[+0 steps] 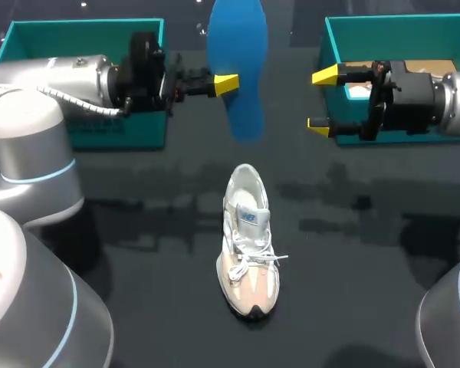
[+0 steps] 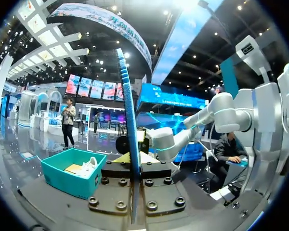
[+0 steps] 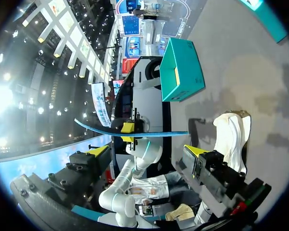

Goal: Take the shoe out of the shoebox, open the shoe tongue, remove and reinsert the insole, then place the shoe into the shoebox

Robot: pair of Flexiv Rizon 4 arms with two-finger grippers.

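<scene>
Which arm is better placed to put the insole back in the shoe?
Left: the left gripper is shut on the blue insole; the right gripper is open, holding nothing.

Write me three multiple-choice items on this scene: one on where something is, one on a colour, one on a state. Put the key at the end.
1. Where is the shoe?
A. on the table
B. hanging in the air
C. lying across a robot arm

2. What colour is the insole?
A. red
B. blue
C. white

3. What state is the right end effector in?
A. open and empty
B. shut on the shoe
C. shut on the insole

Key:
1 A: the head view shows the shoe standing on the table, with nothing gripping it.
2 B: the insole, held up by the left end effector, is plainly blue.
3 A: its two yellow tips stand apart with nothing between them.
</scene>
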